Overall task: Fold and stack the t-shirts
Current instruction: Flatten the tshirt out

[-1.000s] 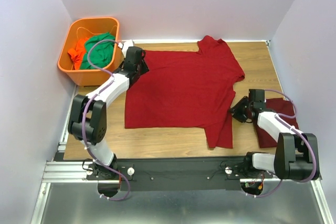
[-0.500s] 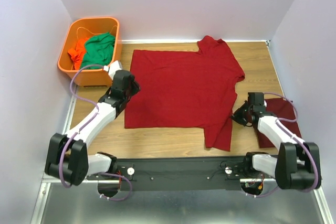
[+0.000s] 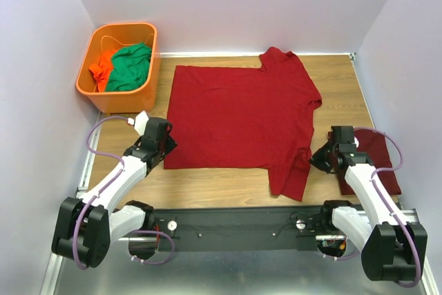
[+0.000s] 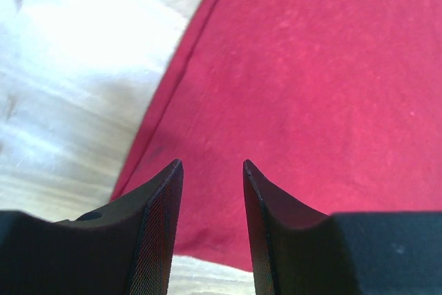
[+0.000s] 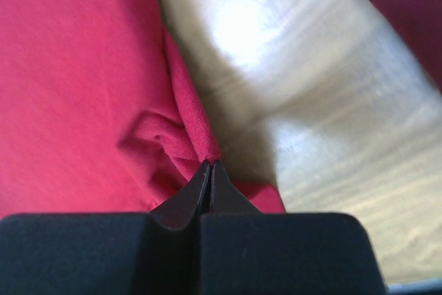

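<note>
Overhead, a dark red spread t-shirt [image 3: 242, 119] is seen lying flat across the middle of the wooden table [image 3: 207, 184]. A folded t-shirt [image 3: 378, 164] of the same colour is laid by the right edge. An orange basket [image 3: 94, 90] is set at the far left corner, with a green garment [image 3: 130, 67] and an orange garment [image 3: 102, 67] heaped inside.

Compared with a second ago, the left gripper [image 3: 162, 144] has been drawn back from the shirt's far left corner, beside the basket, to its near left corner. The right gripper [image 3: 319, 159], then held open just off the near right sleeve, has been brought shut at the cloth's edge there.

From the left wrist, the left gripper [image 4: 210, 167] is shown with its jaws well apart and nothing between them. It is held over the spread t-shirt [image 4: 311, 88] close to the hem, with bare table [image 4: 76, 67] at the left; this gap cannot be judged from overhead.

From the right wrist, the right gripper [image 5: 209, 165] is seen closed tip to tip on a bunched fold of the spread t-shirt [image 5: 76, 88]. The pinch itself is hidden overhead. Table [image 5: 297, 101] is lit at the right, and the folded t-shirt [image 5: 407, 5] is glimpsed beyond.
</note>
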